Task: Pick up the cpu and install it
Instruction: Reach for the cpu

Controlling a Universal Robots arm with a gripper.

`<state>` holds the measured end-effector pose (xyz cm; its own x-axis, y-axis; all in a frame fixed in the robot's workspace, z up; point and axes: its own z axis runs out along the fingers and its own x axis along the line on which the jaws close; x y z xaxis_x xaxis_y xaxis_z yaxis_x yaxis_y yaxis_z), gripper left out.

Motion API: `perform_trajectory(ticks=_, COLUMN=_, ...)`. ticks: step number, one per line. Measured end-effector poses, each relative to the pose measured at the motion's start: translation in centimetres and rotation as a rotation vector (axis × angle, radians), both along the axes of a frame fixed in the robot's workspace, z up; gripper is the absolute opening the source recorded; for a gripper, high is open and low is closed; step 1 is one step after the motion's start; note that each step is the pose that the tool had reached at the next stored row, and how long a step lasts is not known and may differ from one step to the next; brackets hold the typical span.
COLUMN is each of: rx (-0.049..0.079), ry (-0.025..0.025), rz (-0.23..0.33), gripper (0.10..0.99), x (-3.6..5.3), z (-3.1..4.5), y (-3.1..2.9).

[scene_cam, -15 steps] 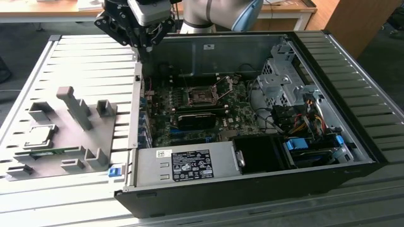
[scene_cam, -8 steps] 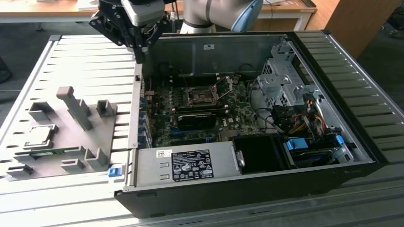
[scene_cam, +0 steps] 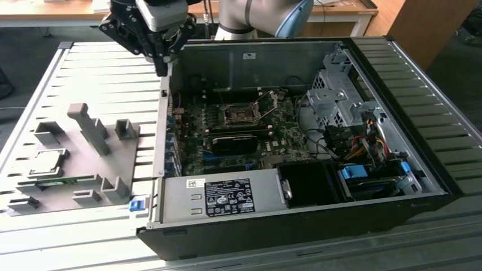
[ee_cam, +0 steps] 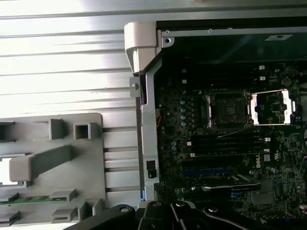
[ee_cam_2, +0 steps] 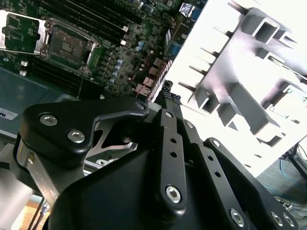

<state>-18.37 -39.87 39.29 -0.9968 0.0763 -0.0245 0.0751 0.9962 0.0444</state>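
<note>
The cpu (scene_cam: 47, 161), a small silver square chip, lies flat in a recess of the grey holder plate (scene_cam: 75, 169) on the exterior view's left. My gripper (scene_cam: 161, 69) hangs high over the left wall of the open computer case (scene_cam: 301, 226), well away from the cpu, its fingers shut with nothing between them. Its fingertips meet in both wrist views (ee_cam_2: 167, 92) (ee_cam: 163, 186). The black socket (scene_cam: 242, 116) on the motherboard stands open with its metal frame (ee_cam: 271, 106) swung back, and it is seen in both wrist views (ee_cam_2: 67, 45) (ee_cam: 229, 108).
The holder plate carries upright grey posts (scene_cam: 90, 127) and a long green circuit-board strip (ee_cam: 24, 199). Inside the case are a power supply (scene_cam: 218, 197), a drive cage (scene_cam: 335, 101) and bundled cables (scene_cam: 362, 147). The case's tall left wall (ee_cam: 144, 143) separates plate and motherboard.
</note>
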Motion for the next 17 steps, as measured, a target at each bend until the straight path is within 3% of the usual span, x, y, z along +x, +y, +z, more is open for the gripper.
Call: perform_trajectory(ticks=17, rx=0.0, ry=0.0, rz=0.0, gripper=0.106, x=-1.75, z=-0.01, y=0.0)
